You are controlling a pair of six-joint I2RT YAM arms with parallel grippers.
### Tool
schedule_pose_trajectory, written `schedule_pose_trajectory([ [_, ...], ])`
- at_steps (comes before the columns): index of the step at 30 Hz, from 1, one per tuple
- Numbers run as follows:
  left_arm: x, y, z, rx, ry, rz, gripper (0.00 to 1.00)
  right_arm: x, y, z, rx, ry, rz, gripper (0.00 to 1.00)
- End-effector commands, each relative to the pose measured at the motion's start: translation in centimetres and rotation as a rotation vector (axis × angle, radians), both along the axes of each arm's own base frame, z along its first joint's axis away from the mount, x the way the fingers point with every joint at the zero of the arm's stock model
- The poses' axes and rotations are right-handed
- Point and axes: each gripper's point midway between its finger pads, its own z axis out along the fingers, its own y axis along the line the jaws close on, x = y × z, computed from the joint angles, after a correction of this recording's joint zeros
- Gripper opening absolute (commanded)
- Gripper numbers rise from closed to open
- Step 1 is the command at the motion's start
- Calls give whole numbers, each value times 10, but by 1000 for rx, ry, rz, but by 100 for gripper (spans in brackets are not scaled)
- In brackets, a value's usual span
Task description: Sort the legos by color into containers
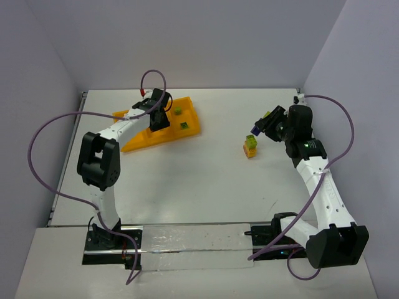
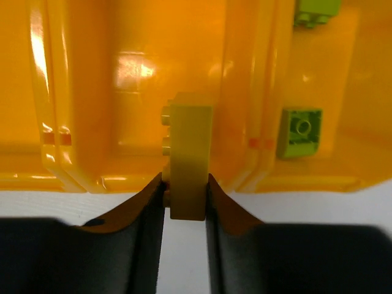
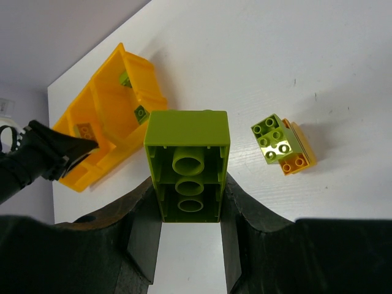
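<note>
The orange-yellow tray lies at the back left, with two lime green legos in its right-hand section. My left gripper is over the tray. In the left wrist view it is opening to let go of an orange-yellow lego, on edge above the tray's near rim at the middle section. The two lime legos lie one section to the right. My right gripper is shut on a lime green lego above the table. A dark purple piece shows at its tip.
A small stack, a lime lego on an orange one, stands on the white table just left of my right gripper. Grey walls close the table at the back and sides. Purple cables loop beside both arms.
</note>
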Motion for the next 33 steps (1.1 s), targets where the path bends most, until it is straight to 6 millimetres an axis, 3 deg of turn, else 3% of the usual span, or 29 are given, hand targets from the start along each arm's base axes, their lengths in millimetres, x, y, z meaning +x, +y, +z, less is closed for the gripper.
schedule_pose_trajectory([
  [1,22,10,25,-3,-93,76,57,-6,-2,12,-26,-41,13,0],
  [3,25,8,30,-13,-103,64,79,-7,-1,11,-25,-39,18,0],
  [6,23,4,42,-23,-115,33,84,-9,3,9,-19,-35,42,0],
  [9,15,-8,74,-60,-168,-29,83,-8,16,13,-2,-56,126,0],
  [11,4,-28,103,-112,-219,-164,78,-12,42,24,28,-121,303,0],
  [12,0,-39,114,-162,-243,-228,76,-25,65,32,92,-143,459,0],
  [16,-46,-102,161,-432,-274,-636,74,-51,108,57,242,-251,777,0],
  [19,-81,-128,187,-589,-295,-861,78,-75,129,66,292,-288,957,0],
  [23,-115,-144,214,-727,-321,-1060,81,-95,149,72,258,-305,1104,0],
  [26,-138,-154,233,-848,-321,-1210,83,-107,160,61,202,-267,1166,0],
  [33,-159,-164,249,-961,-308,-1336,84,-118,171,58,191,-221,1254,0],
])
